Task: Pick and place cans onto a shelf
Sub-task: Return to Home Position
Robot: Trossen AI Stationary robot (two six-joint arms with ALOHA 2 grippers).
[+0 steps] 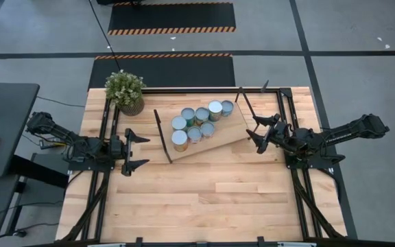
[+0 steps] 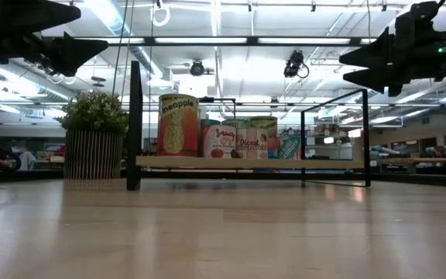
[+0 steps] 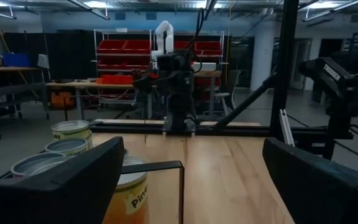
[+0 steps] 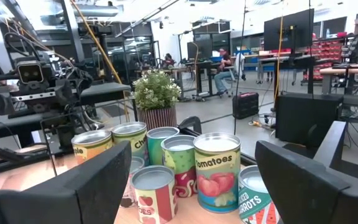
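Observation:
Several cans [image 1: 194, 123] with pale round tops stand upright in a cluster on the light-wood shelf [image 1: 233, 130], which lies slanted on the table's far middle with black frames at both short ends. In the low view the cans [image 2: 223, 128] stand on the shelf board [image 2: 324, 163]. My left gripper [image 1: 137, 146] hangs open and empty above the table, left of the shelf's left frame. My right gripper [image 1: 256, 130] hangs open and empty at the shelf's right end. The right wrist view shows the cans [image 4: 216, 171] just beyond the open fingers.
A potted green plant [image 1: 125, 90] stands at the table's far left, behind the shelf's left end. Black rails [image 1: 105, 199] run along the table's left and right sides. Bare wooden tabletop [image 1: 204, 199] lies between the shelf and the near edge.

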